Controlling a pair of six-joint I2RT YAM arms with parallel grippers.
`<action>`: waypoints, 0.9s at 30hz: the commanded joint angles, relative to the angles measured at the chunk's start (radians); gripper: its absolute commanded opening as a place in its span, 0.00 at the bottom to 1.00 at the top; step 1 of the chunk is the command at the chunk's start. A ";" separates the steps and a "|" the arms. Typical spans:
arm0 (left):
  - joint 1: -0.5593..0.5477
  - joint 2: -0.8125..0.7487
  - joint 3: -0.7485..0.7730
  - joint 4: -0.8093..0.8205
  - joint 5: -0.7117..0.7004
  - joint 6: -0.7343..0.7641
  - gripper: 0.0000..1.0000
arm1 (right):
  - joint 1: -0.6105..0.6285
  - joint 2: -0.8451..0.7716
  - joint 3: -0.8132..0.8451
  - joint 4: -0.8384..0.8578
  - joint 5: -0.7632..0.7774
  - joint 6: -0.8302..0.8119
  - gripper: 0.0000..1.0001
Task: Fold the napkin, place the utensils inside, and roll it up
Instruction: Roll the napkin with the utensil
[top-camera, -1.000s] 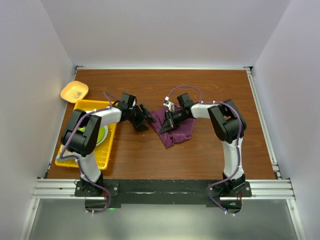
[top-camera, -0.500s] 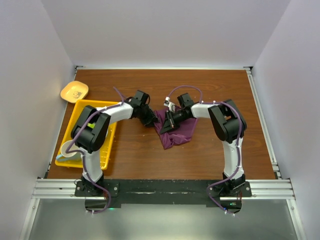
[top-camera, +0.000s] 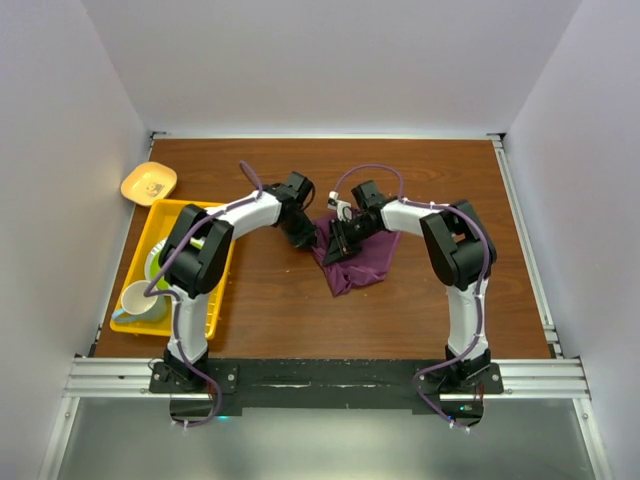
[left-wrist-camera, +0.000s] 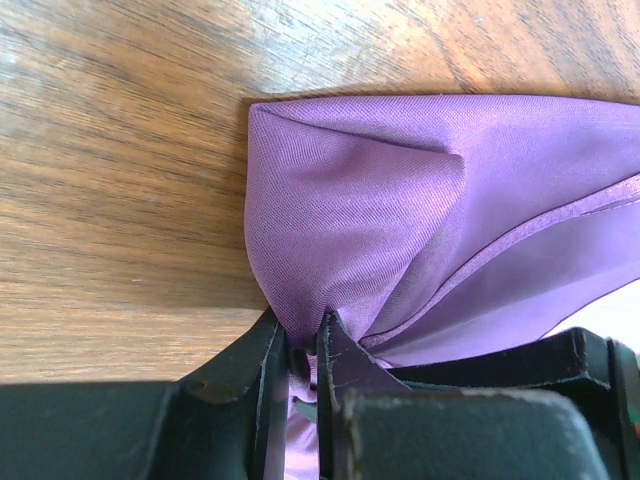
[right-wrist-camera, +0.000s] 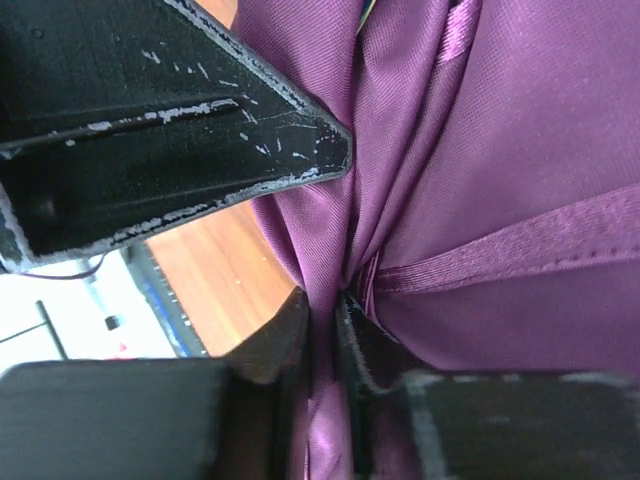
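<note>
The napkin (top-camera: 362, 262) lay bunched on the brown tabletop (top-camera: 420, 300), about midway between the left and right edges and a little toward the far edge, with both arms reaching in over it. The left arm (top-camera: 235, 215) came from the left, and its jaws were pinched almost shut on a gathered fold at the cloth's left corner, the fabric fanning out from that pinch in the left wrist view. The right arm (top-camera: 410, 215) came from the right, its jaws likewise closed tight on a ridge of cloth near a hemmed edge. Along the left edge sat a yellow tray (top-camera: 222, 290) holding a white cup (top-camera: 140, 300) and a green plate (top-camera: 158, 262), with a small yellow dish (top-camera: 148, 182) near the far-left corner.
</note>
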 joint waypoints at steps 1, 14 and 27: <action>-0.018 0.098 -0.027 -0.108 -0.083 -0.009 0.00 | 0.047 -0.035 0.024 -0.119 0.324 -0.107 0.31; -0.018 0.095 0.097 -0.309 0.015 -0.040 0.00 | 0.301 -0.406 -0.219 0.145 0.917 -0.141 0.71; -0.017 0.083 0.127 -0.391 0.038 -0.047 0.00 | 0.432 -0.304 -0.184 0.242 0.996 -0.130 0.65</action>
